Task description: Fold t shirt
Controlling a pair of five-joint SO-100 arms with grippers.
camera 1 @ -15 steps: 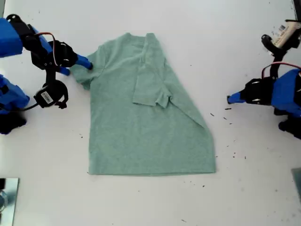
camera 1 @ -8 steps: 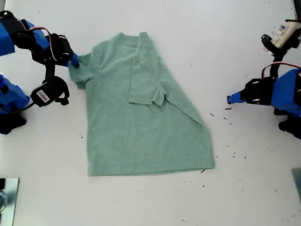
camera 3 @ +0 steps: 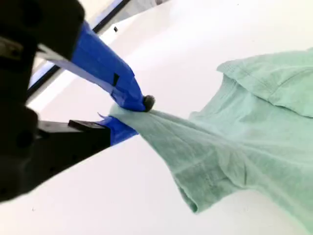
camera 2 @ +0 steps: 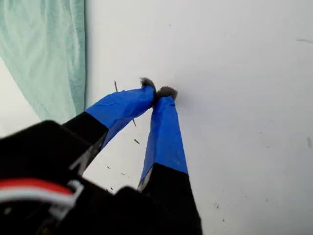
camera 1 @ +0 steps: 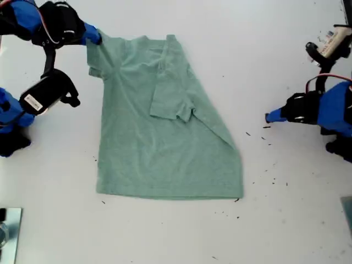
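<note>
The pale green t shirt [camera 1: 165, 143] lies spread on the white table, with one side folded over its middle and a sleeve lying on top. At the exterior view's upper left, my second gripper [camera 1: 98, 39] is shut on the shirt's shoulder corner and holds it raised. The second wrist view shows the cloth [camera 3: 234, 147] pulled taut from the shut second gripper [camera 3: 132, 110]. My first gripper [camera 1: 268, 116] rests at the exterior view's right, apart from the shirt. In the first wrist view this first gripper [camera 2: 159, 92] is shut on nothing, with the shirt's edge [camera 2: 49, 54] off to one side.
Small dark specks [camera 1: 269, 176] dot the table between the shirt and the first arm. A metal object [camera 1: 8, 228] sits at the exterior view's lower left corner. The second arm's camera housing [camera 1: 47, 93] hangs beside the shirt's edge.
My second gripper has moved toward the exterior view's upper left with the shoulder corner in it, dragging and stretching the shirt that way. The first arm has not moved.
</note>
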